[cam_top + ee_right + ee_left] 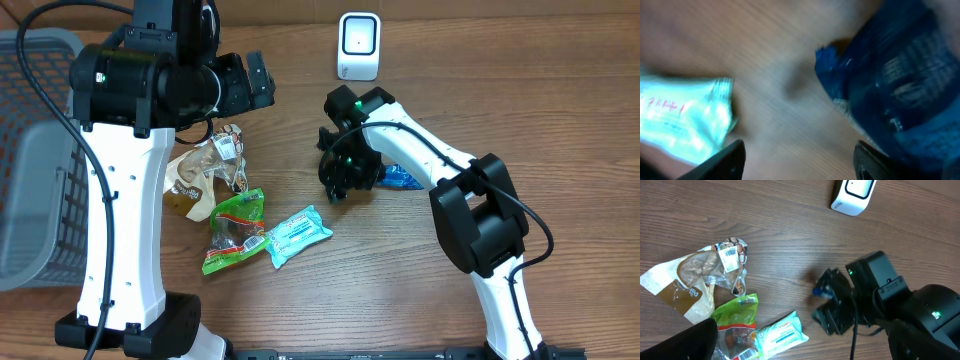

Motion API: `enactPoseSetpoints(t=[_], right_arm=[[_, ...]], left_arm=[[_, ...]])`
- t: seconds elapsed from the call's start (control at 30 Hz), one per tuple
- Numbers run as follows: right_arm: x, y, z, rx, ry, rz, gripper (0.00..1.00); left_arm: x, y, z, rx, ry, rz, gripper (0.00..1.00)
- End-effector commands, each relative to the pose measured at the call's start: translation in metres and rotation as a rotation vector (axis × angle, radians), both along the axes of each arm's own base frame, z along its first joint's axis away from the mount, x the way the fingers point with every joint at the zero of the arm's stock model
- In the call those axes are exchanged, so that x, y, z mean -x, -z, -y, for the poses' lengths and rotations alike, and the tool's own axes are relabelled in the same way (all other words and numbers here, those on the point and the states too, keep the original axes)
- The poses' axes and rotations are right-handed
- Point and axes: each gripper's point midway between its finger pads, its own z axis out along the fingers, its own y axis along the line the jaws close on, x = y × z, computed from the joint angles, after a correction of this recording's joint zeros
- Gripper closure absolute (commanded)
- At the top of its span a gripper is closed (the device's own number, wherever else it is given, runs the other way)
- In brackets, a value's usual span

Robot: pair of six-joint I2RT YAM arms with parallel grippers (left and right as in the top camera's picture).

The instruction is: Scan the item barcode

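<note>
A blue packet lies on the wooden table under the right arm's wrist. In the right wrist view the blue packet fills the upper right, just outside the right finger. My right gripper is open low over the table, and only bare wood shows between its fingers. From the left wrist view it is a black mass beside the packet's blue corner. The white scanner stands at the table's back. My left gripper hangs high at the left, open and empty.
Left of the right gripper lie a teal wipes pack, a green snack packet and a brown crumpled bag with a barcode label. A grey mesh basket stands at the far left edge.
</note>
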Motion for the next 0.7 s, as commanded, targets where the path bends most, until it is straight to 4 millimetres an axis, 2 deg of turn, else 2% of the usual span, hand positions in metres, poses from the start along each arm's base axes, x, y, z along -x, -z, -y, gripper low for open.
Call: enactPoseSetpoints(t=[0.0,0.13,0.23,0.3,0.4,0.43,0.47,0.5,0.53,0.67], right_arm=[[-0.031,0.005,0.025,0.099,0.171,0.087,0.30],[-0.061,0.000,0.040,0.077,0.324,0.128,0.30],[-0.077,-0.015,0.048,0.020,0.382,0.121,0.30],[-0.083,-0.037,0.045,-0.069,0.349,0.109,0.30],[-0.087,-0.088,0.048,-0.187,0.270,0.128,0.30],[-0.087,-0.107,0.058,-0.193,0.250,0.150,0.30],[-0.086,-0.115,0.066,-0.194,0.234,0.160,0.29],[-0.085,-0.124,0.082,-0.191,0.206,0.173,0.28],[-0.085,-0.123,0.103,-0.182,0.190,0.169,0.27],[-0.090,-0.099,0.134,-0.203,0.193,0.146,0.19]], left_arm=[[-0.003,0.000,0.000,-0.004,-0.003,0.004,0.00],[-0.003,0.000,0.000,-0.004,-0.003,0.004,0.00],[-0.003,0.000,0.000,-0.004,-0.003,0.004,0.00],[-0.003,0.000,0.000,-0.004,-0.003,0.004,0.01],[-0.003,0.000,0.000,-0.004,-0.003,0.004,0.00],[-0.003,0.000,0.000,-0.004,-0.003,0.004,0.00],[-0.003,0.000,0.000,-0.004,-0.003,0.004,0.00],[-0.003,0.000,0.000,-0.004,-0.003,0.004,0.00],[-0.003,0.000,0.000,-0.004,-0.003,0.004,0.00],[-0.003,0.000,0.000,-0.004,-0.003,0.004,0.00]])
